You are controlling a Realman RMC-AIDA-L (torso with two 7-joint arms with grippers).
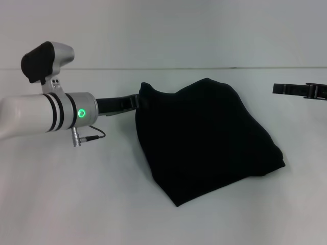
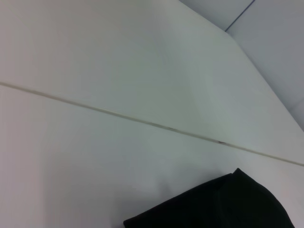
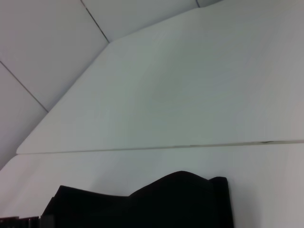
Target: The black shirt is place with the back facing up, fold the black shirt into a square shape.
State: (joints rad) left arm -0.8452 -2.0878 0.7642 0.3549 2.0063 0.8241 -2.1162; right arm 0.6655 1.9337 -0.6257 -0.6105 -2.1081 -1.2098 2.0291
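Black shirt (image 1: 204, 138) lies folded in a rumpled, roughly square heap at the middle of the white table (image 1: 76, 204). Left gripper (image 1: 137, 100) meets its far left corner; whether it pinches the cloth cannot be told. Right gripper (image 1: 301, 91) hangs well apart at the right edge, its spread unclear.

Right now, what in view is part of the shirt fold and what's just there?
Job:
- black shirt, bunched in a folded heap on the table
- left gripper, at the shirt's far left corner
- right gripper, off to the shirt's right, apart from it

Just there:
- white table
- seam line across the table
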